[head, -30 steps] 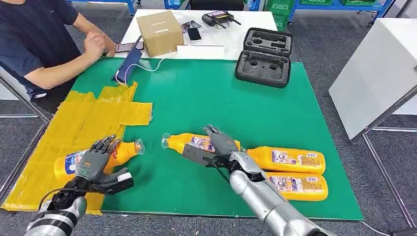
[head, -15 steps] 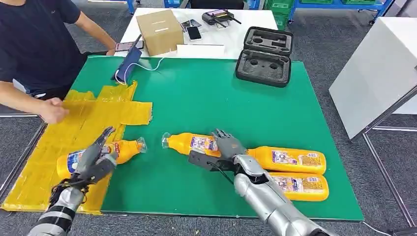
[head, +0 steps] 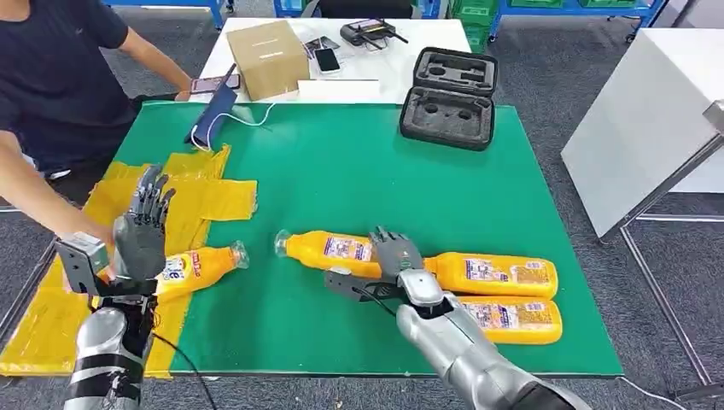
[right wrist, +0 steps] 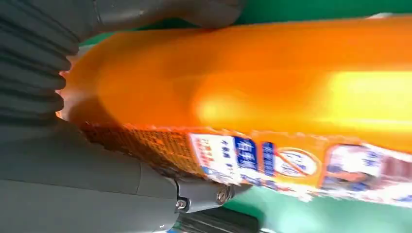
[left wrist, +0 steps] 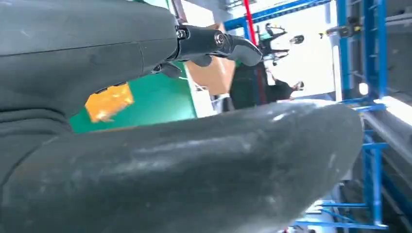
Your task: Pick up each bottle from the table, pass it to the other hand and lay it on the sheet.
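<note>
Three orange bottles lie on the green mat [head: 359, 171]: one [head: 329, 249] in the middle, two more [head: 495, 275] [head: 516, 320] at the front right. My right hand [head: 395, 256] rests on the base end of the middle bottle [right wrist: 272, 92], fingers spread over its top and thumb stretched along its near side; the bottle still lies flat. A fourth bottle [head: 195, 265] lies at the edge of the yellow sheet [head: 43, 320]. My left hand [head: 141, 226] is raised above that bottle, fingers [left wrist: 233, 43] upright, spread, holding nothing.
A person in a dark shirt stands at the far left, with an arm [head: 34, 201] reaching down over the sheet beside my left hand. A black foam case [head: 448, 98], a cardboard box [head: 269, 55] and phones lie at the back. A white table [head: 649, 120] stands to the right.
My left hand has moved away from the bottle on the sheet and risen with fingers upright. The person's arm has reached toward the sheet. My right hand has come down onto the middle bottle.
</note>
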`<action>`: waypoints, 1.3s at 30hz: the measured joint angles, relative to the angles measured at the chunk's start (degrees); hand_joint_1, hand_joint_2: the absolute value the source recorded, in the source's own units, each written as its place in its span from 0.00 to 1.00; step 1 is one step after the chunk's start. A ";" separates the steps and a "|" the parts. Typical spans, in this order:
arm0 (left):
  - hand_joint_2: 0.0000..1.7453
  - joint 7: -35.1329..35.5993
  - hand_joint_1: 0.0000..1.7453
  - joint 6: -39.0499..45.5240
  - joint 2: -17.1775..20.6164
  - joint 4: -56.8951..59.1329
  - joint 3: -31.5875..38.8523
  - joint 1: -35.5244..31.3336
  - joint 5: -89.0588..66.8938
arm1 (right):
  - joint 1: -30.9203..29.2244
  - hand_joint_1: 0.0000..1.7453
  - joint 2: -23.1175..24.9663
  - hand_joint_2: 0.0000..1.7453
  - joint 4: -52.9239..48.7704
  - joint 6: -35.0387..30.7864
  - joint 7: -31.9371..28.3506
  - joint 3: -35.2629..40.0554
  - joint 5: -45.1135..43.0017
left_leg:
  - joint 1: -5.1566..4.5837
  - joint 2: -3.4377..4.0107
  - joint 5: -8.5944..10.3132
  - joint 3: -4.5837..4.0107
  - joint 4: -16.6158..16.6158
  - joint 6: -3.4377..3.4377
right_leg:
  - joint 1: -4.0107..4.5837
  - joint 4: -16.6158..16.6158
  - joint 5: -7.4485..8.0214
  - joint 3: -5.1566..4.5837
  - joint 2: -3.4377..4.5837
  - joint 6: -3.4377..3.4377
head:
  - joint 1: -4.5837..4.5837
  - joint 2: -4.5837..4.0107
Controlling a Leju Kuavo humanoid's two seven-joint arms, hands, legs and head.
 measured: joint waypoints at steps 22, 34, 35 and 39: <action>1.00 10.01 0.00 -0.28 -2.73 -11.84 -2.10 12.61 14.71 | 15.04 1.00 4.61 1.00 -21.33 -17.22 -14.72 -10.27 -10.76 | 0.05 -0.02 0.13 -0.88 0.06 0.03 | 0.05 0.10 0.05 -0.14 0.01 0.05 | -0.07 0.00; 1.00 9.03 0.00 2.27 -5.53 -17.35 -4.85 15.59 12.08 | 24.28 1.00 7.69 1.00 -45.83 -16.42 -19.19 -9.14 -15.76 | 0.04 -0.07 0.15 -1.28 0.05 0.05 | 0.11 0.08 0.03 -0.50 -0.06 0.04 | 0.00 0.00; 1.00 9.00 0.00 2.14 -5.55 -17.66 -4.96 15.81 12.06 | 24.49 1.00 7.69 1.00 -46.44 -16.02 -19.32 -8.83 -16.02 | 0.04 -0.05 0.15 -1.28 0.05 0.05 | 0.11 0.08 0.03 -0.50 -0.05 0.04 | -0.02 0.00; 1.00 8.96 0.00 0.92 -5.88 -18.75 -6.79 16.95 11.65 | 24.75 1.00 7.87 1.00 -47.43 -14.18 -19.43 -6.74 -15.76 | 0.05 -0.05 0.15 -1.29 0.04 0.05 | 0.12 0.08 0.04 -0.50 -0.05 0.04 | -0.02 0.00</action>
